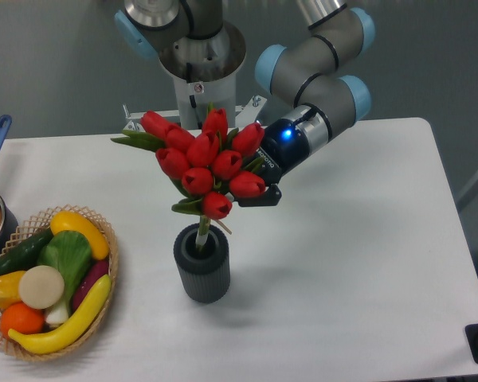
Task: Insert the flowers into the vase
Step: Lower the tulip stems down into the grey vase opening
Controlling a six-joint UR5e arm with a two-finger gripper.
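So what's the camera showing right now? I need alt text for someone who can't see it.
A robot arm's hand holds a bunch of red tulips over a short dark grey vase, the stems dipping into its mouth. To the left on the white table sits a wicker basket of produce.

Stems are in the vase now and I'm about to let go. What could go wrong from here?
1. The flowers sit above the vase, and the bunch is far wider than its mouth. Once released, the top-heavy bunch might tip the short vase.
2. The gripper sits among the buds; opening or retreating could snag one and drag the stems out.
3. If it falls left, the bunch could land on the basket.
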